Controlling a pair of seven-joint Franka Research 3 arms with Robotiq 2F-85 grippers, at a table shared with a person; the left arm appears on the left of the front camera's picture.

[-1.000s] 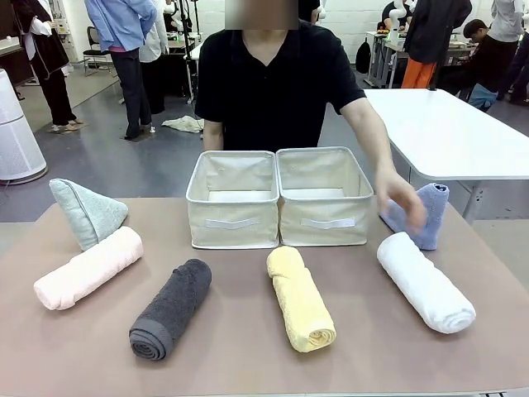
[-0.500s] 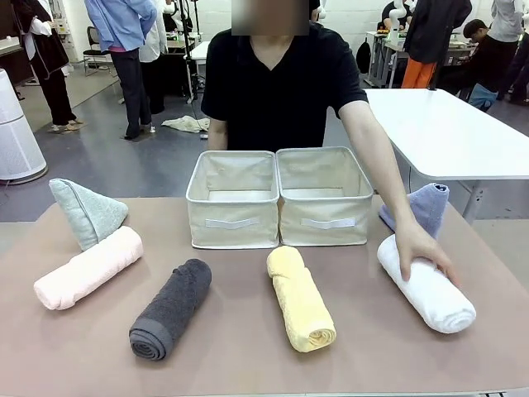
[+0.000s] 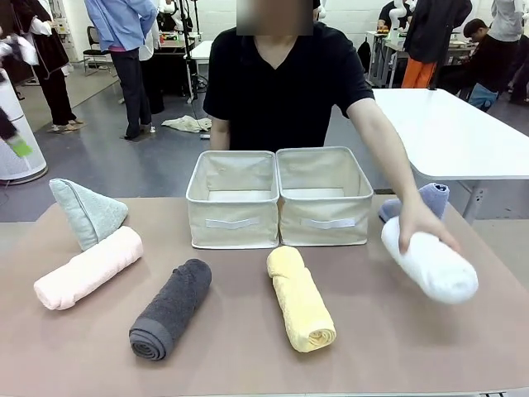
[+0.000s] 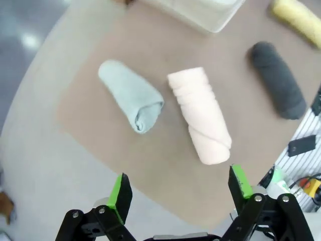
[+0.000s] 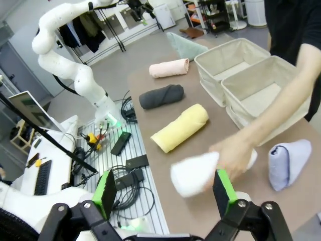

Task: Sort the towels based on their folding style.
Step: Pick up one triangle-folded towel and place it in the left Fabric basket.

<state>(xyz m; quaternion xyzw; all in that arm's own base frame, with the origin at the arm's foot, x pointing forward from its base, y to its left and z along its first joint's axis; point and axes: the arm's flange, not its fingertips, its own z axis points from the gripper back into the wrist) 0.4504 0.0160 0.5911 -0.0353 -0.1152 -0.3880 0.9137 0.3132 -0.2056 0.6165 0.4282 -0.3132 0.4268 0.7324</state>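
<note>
Green-padded fingers of the right gripper (image 5: pixel 164 193) stood spread wide with nothing between them. From it, the white rolled terry towel (image 5: pixel 193 173) lay at one o'clock in the right wrist view, near, with its long axis running roughly eight to two. The person's hand (image 5: pixel 231 153) was clamped over the roll's far end and seemed to hold it just clear of the brown table (image 3: pixel 248 356). That hand, not either gripper, was plainly the nearest thing to the roll.

Farther out at two o'clock sat the lavender-blue cone-folded towel (image 5: pixel 288 160), apart from the roll. The two beige fabric bins (image 5: pixel 235 65) lay at about one o'clock.

In the front view the white roll pointed ten to four, and the nearer bin was at ten o'clock from it, so I judged a short carry that way would come next.

The left gripper (image 4: pixel 179 188) was likewise spread and empty, well away on the other side. The pink rolled towel (image 4: pixel 200 115) lay at twelve o'clock from it and the mint cone-folded towel (image 4: pixel 133 95) at eleven.
</note>
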